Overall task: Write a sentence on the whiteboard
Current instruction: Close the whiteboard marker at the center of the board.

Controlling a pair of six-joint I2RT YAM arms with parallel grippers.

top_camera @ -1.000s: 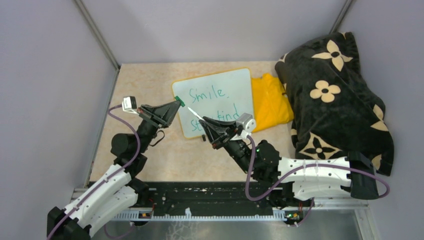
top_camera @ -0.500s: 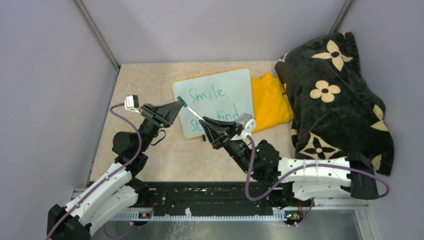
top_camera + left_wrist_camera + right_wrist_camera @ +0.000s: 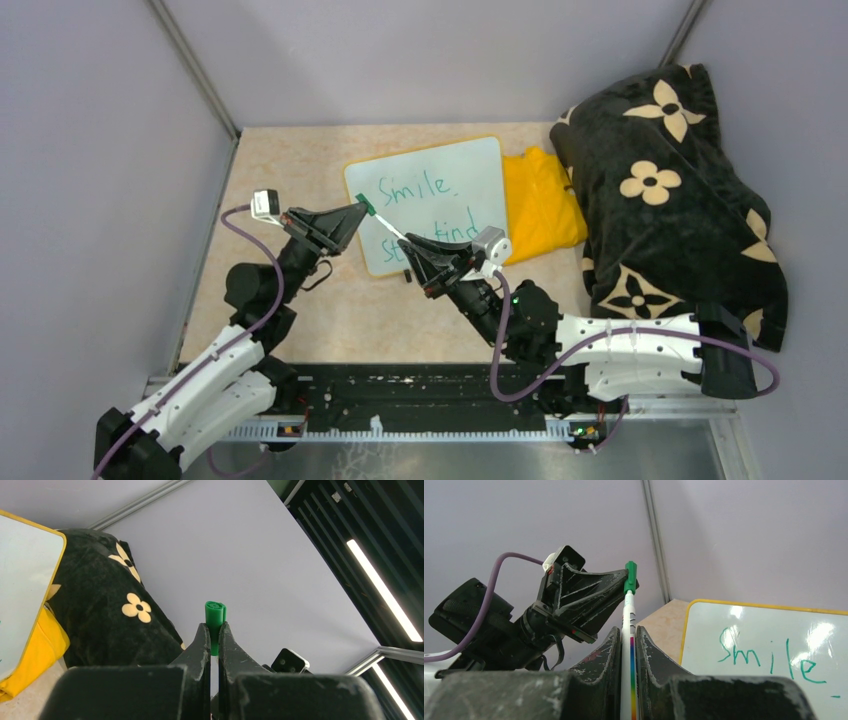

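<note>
Jaws of the left gripper (image 3: pixel 213 629) were pressed nearly together, pinching a small green cap (image 3: pixel 215 614) that stuck out past the fingertips. Jaws of the right gripper (image 3: pixel 628 632) were likewise closed to a narrow slit around a slim marker (image 3: pixel 629 611), a white barrel with a rainbow stripe down one side. The marker's far end met the green cap; whether it was fully seated inside could not be told.

From above, the two grippers pointed toward each other, with the cap and marker bridging the gap between them. This meeting point hung over the near left part of the whiteboard (image 3: pixel 478 165), which lay flat on the beige, stone-patterned table (image 3: pixel 290 160) just beyond both grippers. It was a glossy white rectangle with rounded corners and a thin yellow-orange frame. The sentence (image 3: pixel 415 188) was thin green handwriting in two lines: "Smile." above, and a second line ending in "kind", partly hidden behind the right gripper.

A rumpled yellow cloth (image 3: pixel 540 205) touched the board's right edge. Beyond it sat a bunched, plush black blanket (image 3: pixel 670 190) with cream flower shapes.
</note>
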